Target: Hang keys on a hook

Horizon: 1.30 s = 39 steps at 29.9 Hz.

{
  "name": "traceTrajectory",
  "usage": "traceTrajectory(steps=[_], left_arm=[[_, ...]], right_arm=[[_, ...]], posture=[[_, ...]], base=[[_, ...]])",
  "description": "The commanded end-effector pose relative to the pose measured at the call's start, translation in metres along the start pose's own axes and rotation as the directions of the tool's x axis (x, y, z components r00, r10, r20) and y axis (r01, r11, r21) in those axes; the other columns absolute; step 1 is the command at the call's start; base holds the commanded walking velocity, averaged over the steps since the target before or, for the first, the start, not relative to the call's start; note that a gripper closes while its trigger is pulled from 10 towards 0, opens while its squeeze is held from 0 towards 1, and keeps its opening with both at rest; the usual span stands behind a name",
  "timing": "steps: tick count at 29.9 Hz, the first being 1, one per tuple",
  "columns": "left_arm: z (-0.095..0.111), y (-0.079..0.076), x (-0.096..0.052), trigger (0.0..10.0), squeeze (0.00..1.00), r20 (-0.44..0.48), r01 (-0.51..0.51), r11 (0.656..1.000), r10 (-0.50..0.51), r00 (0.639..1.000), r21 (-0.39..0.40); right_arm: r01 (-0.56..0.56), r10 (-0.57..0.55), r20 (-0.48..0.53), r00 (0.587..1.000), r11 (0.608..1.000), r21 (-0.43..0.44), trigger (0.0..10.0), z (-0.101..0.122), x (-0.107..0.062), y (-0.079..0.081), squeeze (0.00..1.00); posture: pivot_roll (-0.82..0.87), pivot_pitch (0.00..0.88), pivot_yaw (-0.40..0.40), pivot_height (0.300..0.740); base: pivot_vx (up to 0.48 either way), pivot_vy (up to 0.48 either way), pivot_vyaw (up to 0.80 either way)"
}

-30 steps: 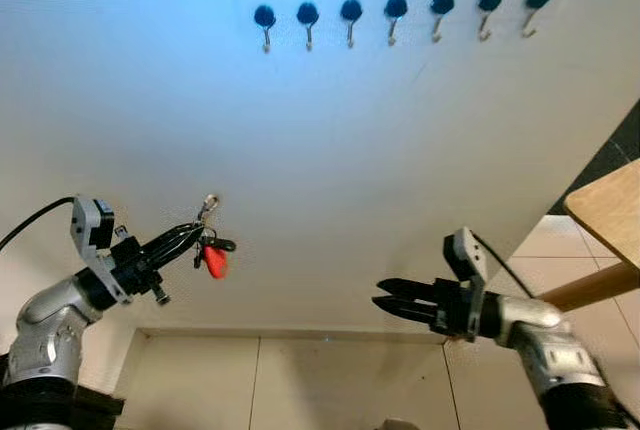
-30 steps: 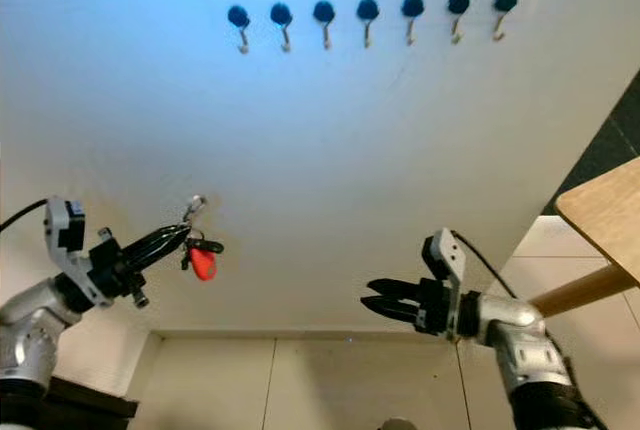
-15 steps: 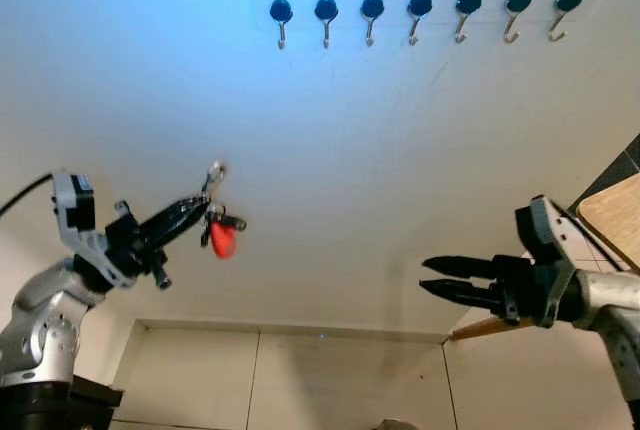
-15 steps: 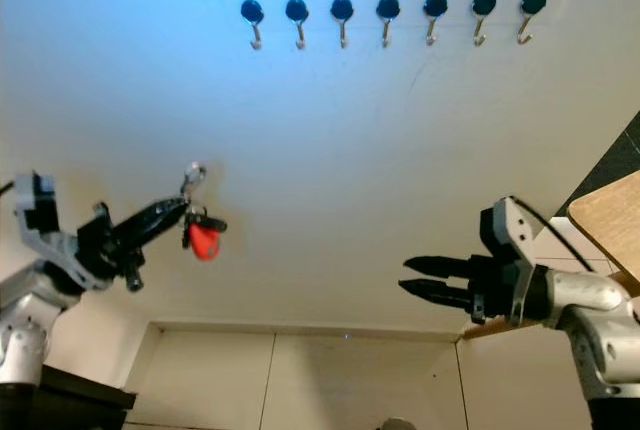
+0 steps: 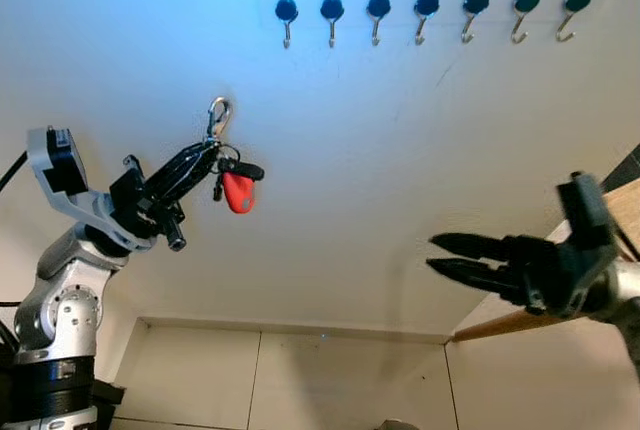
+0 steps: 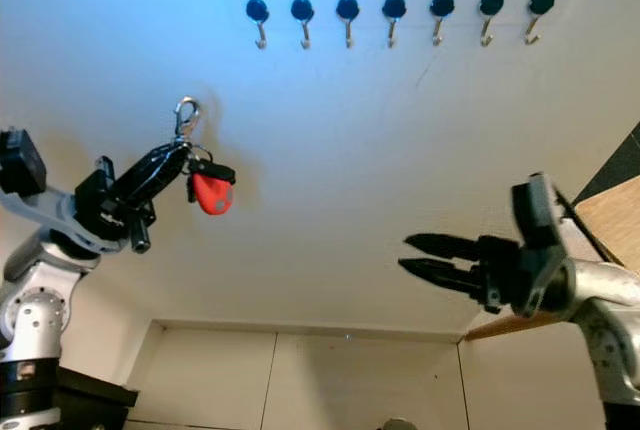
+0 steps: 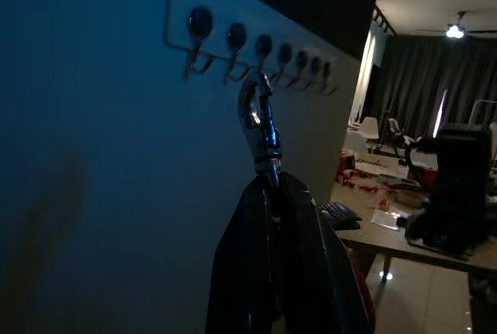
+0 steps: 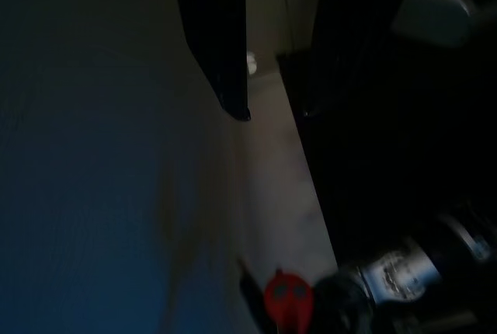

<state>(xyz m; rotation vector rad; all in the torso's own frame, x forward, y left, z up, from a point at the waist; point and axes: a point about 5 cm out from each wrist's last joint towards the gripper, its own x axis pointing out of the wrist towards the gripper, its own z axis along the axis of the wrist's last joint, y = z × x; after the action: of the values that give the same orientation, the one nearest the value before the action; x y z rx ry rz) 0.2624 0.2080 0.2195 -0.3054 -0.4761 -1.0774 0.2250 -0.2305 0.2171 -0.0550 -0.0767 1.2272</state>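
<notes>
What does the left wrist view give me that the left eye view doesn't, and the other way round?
Left wrist view alone: a room beyond the wall's edge, with a wooden table, a dark machine and a ceiling lamp.

Left eye view alone: the red key fob hanging below the left gripper, and the right gripper, open and idle.

Both: the silver clasp above the shut fingers, and the row of hooks higher on the white wall.
</notes>
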Motion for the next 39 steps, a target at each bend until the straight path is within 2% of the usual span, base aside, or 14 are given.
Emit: traceTrajectory(steps=[1,3,5,6,8,9,11,12,15,20,25,27,35,39], left_arm=[[0.003,-0.008,0.003,10.0,0.0,0.009,0.055,0.998,-0.055,0.998,-0.016],[0.003,-0.011,0.005,10.0,0.0,0.016,0.07,0.997,-0.069,0.997,-0.028],[0.004,-0.017,0.011,10.0,0.0,0.06,0.118,0.989,-0.113,0.992,-0.089],[0.004,-0.017,0.011,10.0,0.0,0.06,0.118,0.989,-0.113,0.992,-0.089],[0.003,-0.022,0.021,10.0,0.0,0.121,0.155,0.977,-0.138,0.983,-0.147],[0.003,-0.022,0.021,10.0,0.0,0.121,0.155,0.977,-0.138,0.983,-0.147],[0.0,-0.023,0.033,10.0,0.0,0.179,0.173,0.962,-0.136,0.974,-0.212],[0.0,-0.023,0.033,10.0,0.0,0.179,0.173,0.962,-0.136,0.974,-0.212],[-0.006,-0.017,0.045,10.0,0.0,0.196,0.193,0.941,-0.141,0.97,-0.277],[-0.01,-0.008,0.054,10.0,0.0,0.181,0.202,0.936,-0.153,0.971,-0.288],[-0.012,-0.007,0.058,10.0,0.0,0.187,0.218,0.93,-0.168,0.968,-0.295],[-0.013,-0.007,0.066,10.0,0.0,0.191,0.234,0.925,-0.182,0.965,-0.299],[-0.013,-0.004,0.073,10.0,0.0,0.207,0.242,0.926,-0.187,0.96,-0.288],[-0.017,-0.003,0.083,10.0,0.0,0.217,0.261,0.921,-0.202,0.955,-0.29]], right_arm=[[0.003,-0.003,0.016,1.0,1.0,-0.002,10.0,0.005,-0.005,0.005,0.0],[0.013,-0.013,0.015,1.0,1.0,-0.003,10.0,0.005,-0.006,0.004,0.0],[0.048,-0.048,0.02,0.999,0.999,-0.002,10.0,0.006,-0.011,0.002,0.0],[0.048,-0.048,0.02,0.999,0.999,-0.002,10.0,0.006,-0.011,0.002,0.0],[0.081,-0.08,0.025,0.996,0.997,-0.007,10.0,0.007,-0.013,-0.001,0.0],[0.081,-0.08,0.025,0.996,0.997,-0.007,10.0,0.007,-0.013,-0.001,0.0],[0.084,-0.084,0.029,0.996,0.996,-0.009,10.0,0.009,-0.013,-0.001,0.0],[0.084,-0.084,0.029,0.996,0.996,-0.009,10.0,0.009,-0.013,-0.001,0.0],[0.073,-0.073,0.028,0.997,0.997,-0.016,10.0,0.013,-0.012,0.0,0.0],[0.05,-0.048,0.039,0.998,0.998,-0.038,10.0,0.025,-0.017,0.006,0.0],[0.019,-0.018,0.028,0.999,1.0,-0.024,10.0,0.025,-0.015,0.013,0.0],[0.005,-0.005,0.008,1.0,1.0,-0.007,10.0,0.022,-0.015,0.019,0.0],[-0.01,0.01,0.02,1.0,1.0,-0.003,10.0,0.023,-0.01,0.022,0.0],[-0.024,0.024,0.032,0.999,1.0,0.006,10.0,0.023,-0.006,0.024,0.0]], posture=[[-0.13,0.095,0.08,0.74],[-0.13,0.095,0.08,0.74],[-0.13,0.095,0.08,0.74],[-0.13,0.095,0.08,0.74],[-0.13,0.098,0.084,0.74],[-0.13,0.098,0.084,0.74],[-0.13,0.097,0.08,0.74],[-0.13,0.097,0.08,0.74],[-0.13,0.094,0.082,0.74],[-0.14,0.094,0.09,0.74],[-0.15,0.096,0.094,0.74],[-0.16,0.099,0.096,0.74],[-0.17,0.1,0.101,0.74],[-0.18,0.096,0.099,0.74]], base=[[0.0,0.0,0.0],[0.0,0.0,0.0],[0.0,0.0,0.0],[0.0,0.0,0.0],[0.0,0.0,0.0],[0.0,0.0,0.0],[0.0,0.0,0.0],[0.0,0.0,0.0],[0.0,0.0,0.0],[0.0,0.0,0.0],[0.0,0.0,0.0],[0.0,0.0,0.0],[0.0,0.0,0.0],[0.0,0.0,0.0]])
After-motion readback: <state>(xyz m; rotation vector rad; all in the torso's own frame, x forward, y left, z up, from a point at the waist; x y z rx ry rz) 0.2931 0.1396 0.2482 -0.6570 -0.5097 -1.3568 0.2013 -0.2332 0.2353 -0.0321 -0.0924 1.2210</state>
